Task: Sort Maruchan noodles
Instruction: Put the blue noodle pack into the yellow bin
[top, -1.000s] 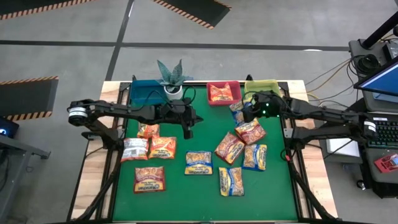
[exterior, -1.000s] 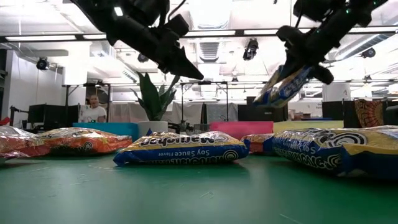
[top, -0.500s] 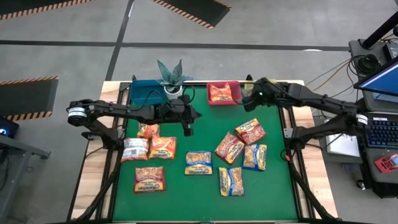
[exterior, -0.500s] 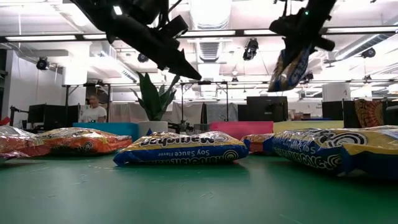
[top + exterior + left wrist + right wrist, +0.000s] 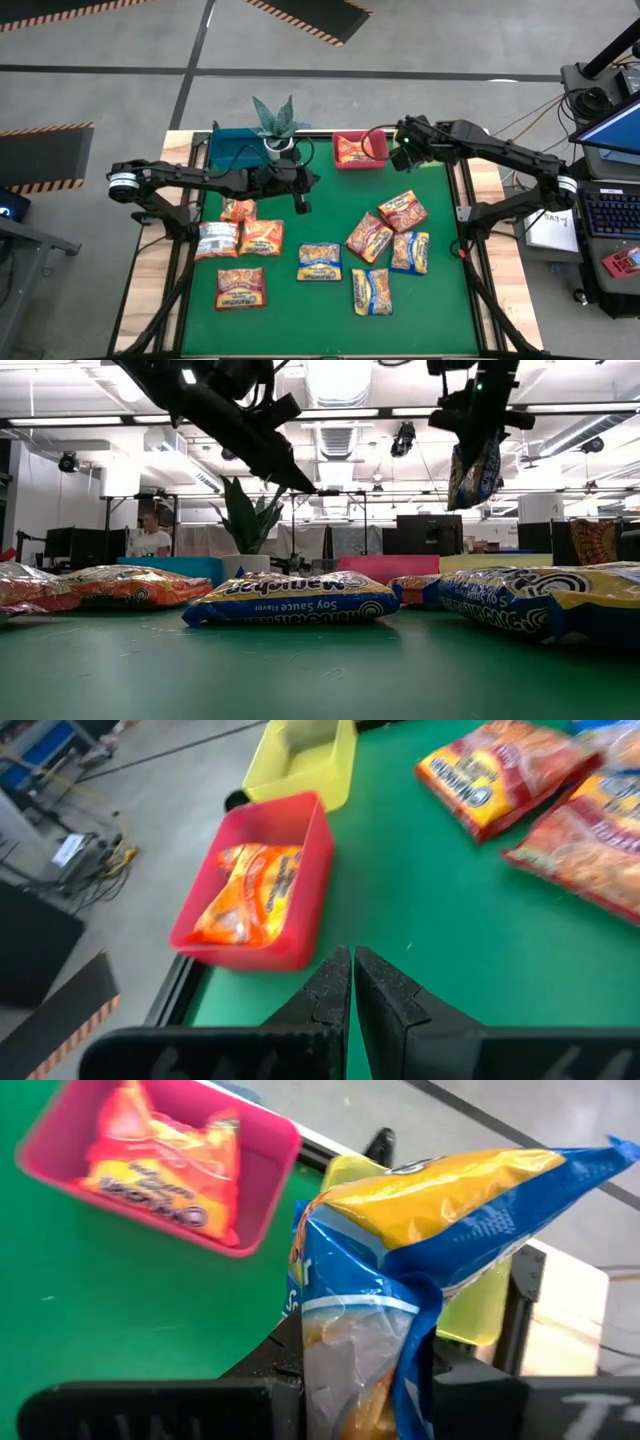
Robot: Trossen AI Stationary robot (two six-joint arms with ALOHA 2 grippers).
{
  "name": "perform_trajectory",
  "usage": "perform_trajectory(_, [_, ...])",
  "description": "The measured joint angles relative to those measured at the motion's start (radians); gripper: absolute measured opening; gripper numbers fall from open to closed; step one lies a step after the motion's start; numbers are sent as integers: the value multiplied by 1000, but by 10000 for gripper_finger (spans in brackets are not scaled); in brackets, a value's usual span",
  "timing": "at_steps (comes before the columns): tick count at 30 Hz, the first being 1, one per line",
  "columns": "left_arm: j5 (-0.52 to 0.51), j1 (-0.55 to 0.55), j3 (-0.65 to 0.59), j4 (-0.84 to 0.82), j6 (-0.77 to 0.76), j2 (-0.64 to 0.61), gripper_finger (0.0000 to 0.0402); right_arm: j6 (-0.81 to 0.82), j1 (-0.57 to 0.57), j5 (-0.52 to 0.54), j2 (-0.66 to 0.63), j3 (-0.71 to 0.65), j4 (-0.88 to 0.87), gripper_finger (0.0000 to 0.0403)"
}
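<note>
My right gripper (image 5: pixel 478 422) is high over the table's far right and is shut on a blue-and-yellow Maruchan noodle packet (image 5: pixel 475 470), close to the yellow-green bin (image 5: pixel 482 1308). My left gripper (image 5: pixel 300 206) hovers shut and holds nothing over the far middle of the green mat, near the red bin (image 5: pixel 262 890). That bin contains one orange packet (image 5: pixel 353 150). Several more packets lie flat on the mat, among them a maroon one (image 5: pixel 240 288), an orange one (image 5: pixel 262 237) and a blue-and-yellow one (image 5: pixel 320 260). My right gripper pinches the packet's upper end (image 5: pixel 345 1370) between its two fingers, which slant steeply down from above. The packet hangs upright below the fingers, its crinkled body clear of the mat and bins.
A blue bin (image 5: pixel 235 148) and a potted plant (image 5: pixel 275 125) stand at the far left edge, beside the red bin (image 5: pixel 360 150). Bare mat lies along the near edge (image 5: pixel 330 325). A person (image 5: pixel 150 538) sits in the room behind the table.
My right gripper has risen and gone toward the far edge, tipping to point more steeply down. The blue-and-yellow packet went up with it and has swung from slanting to hanging upright. My left gripper has turned a little in place.
</note>
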Motion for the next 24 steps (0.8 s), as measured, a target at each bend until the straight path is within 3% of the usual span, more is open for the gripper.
perform_trajectory(5, [-63, 0, 0, -44, 0, 0, 0, -38, -83, 2, 34, -2, 4, 63])
perform_trajectory(15, [-65, 0, 0, -49, -1, 0, 0, -127, -244, 24, 168, -2, 94, 63])
perform_trajectory(24, [-64, 0, 0, -53, -5, 0, 0, -187, -286, -11, 324, -2, 188, 63])
